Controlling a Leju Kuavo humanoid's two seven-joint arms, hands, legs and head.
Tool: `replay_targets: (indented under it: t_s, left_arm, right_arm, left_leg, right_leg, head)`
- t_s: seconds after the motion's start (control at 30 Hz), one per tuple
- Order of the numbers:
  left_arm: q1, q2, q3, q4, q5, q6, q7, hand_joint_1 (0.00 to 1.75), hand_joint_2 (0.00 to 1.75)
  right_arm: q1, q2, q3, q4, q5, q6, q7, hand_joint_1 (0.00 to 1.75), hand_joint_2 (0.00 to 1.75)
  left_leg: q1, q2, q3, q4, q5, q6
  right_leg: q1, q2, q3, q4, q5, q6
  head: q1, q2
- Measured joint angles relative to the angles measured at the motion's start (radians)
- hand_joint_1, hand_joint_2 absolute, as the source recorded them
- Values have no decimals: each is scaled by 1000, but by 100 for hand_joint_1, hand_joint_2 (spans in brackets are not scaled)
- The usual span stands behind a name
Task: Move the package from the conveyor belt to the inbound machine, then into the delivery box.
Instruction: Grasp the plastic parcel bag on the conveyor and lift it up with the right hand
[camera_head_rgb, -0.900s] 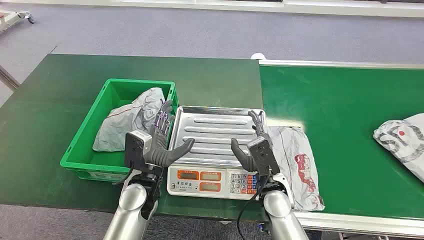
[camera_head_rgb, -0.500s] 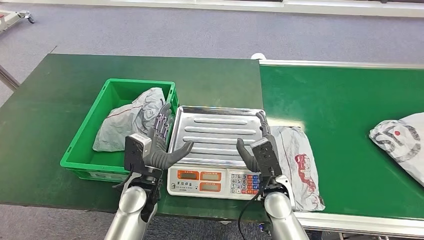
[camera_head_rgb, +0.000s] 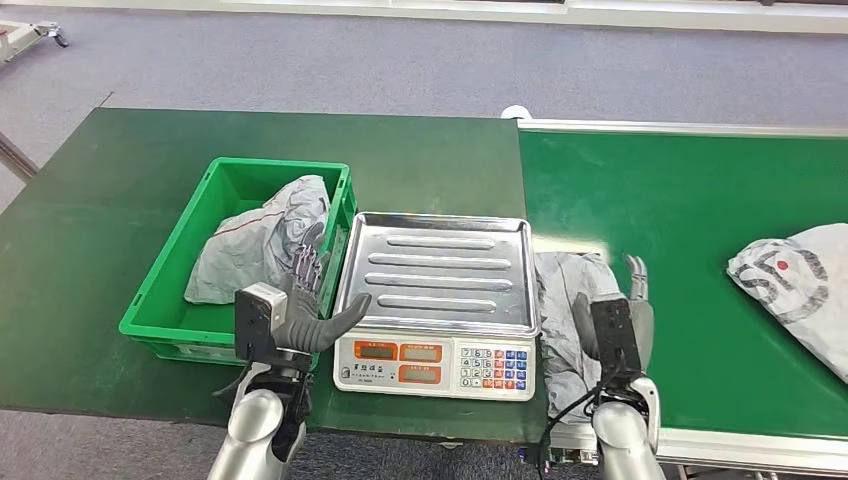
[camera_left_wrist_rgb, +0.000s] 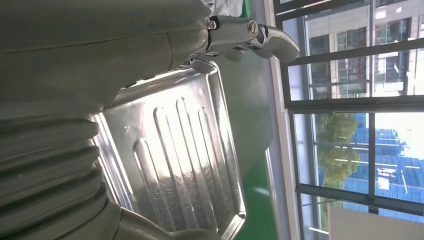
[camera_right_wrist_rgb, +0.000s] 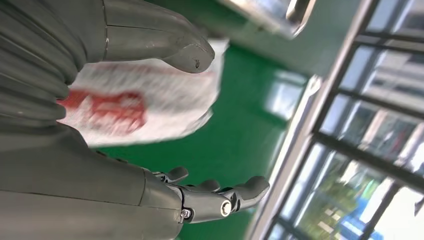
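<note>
Shifted from the scale tray, the right hand (camera_head_rgb: 622, 325), fingers spread and empty, hovers over the package (camera_head_rgb: 560, 300), whose long axis runs 12-to-6, nearer than the left hand (camera_head_rgb: 300, 305).

Scale (camera_head_rgb: 436, 290) just left of package (camera_head_rgb: 562, 310), open belt (camera_head_rgb: 690, 230) to its right
</note>
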Motion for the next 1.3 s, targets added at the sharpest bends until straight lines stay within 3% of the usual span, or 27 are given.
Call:
replay_targets:
  t_s: [0.63, 0.7, 0.83, 0.97, 1.3]
  left_arm:
    - [12, 1, 7, -32, 4, 10, 3, 0, 175]
    - [10, 1, 7, -33, 4, 10, 4, 0, 175]
    - [8, 1, 7, -33, 9, 2, -3, 0, 175]
    - [5, 2, 7, -33, 13, -9, -14, 0, 175]
    - [-7, 1, 7, -33, 13, -12, -16, 0, 175]
  right_arm:
    - [2, -1, -128, 182, 99, -60, 33, 0, 175]
    - [-4, 0, -136, 251, 69, -21, -16, 0, 175]
    - [-41, -1, -161, 425, -25, 170, -141, 0, 175]
    - [-103, -15, -178, 564, -49, 314, -144, 0, 175]
    - [-190, -31, -184, 720, -36, 341, -105, 0, 175]
  left_leg:
    - [0, 0, 0, 0, -1, 1]
    - [0, 0, 0, 0, -1, 1]
    - [0, 0, 0, 0, -1, 1]
    - [1, 8, 6, 0, -5, -1]
    - [2, 22, 39, 0, -28, 4]
  right_leg:
    - [0, 0, 0, 0, -1, 0]
    - [0, -1, 0, 0, -1, 0]
    - [0, 0, 0, 0, -1, 0]
    - [1, 9, 4, 0, -1, 0]
    - [3, 21, 41, -3, -21, 2]
  head:
    - [0, 0]
    - [0, 0]
    - [0, 0]
    - [0, 0]
    - [0, 0]
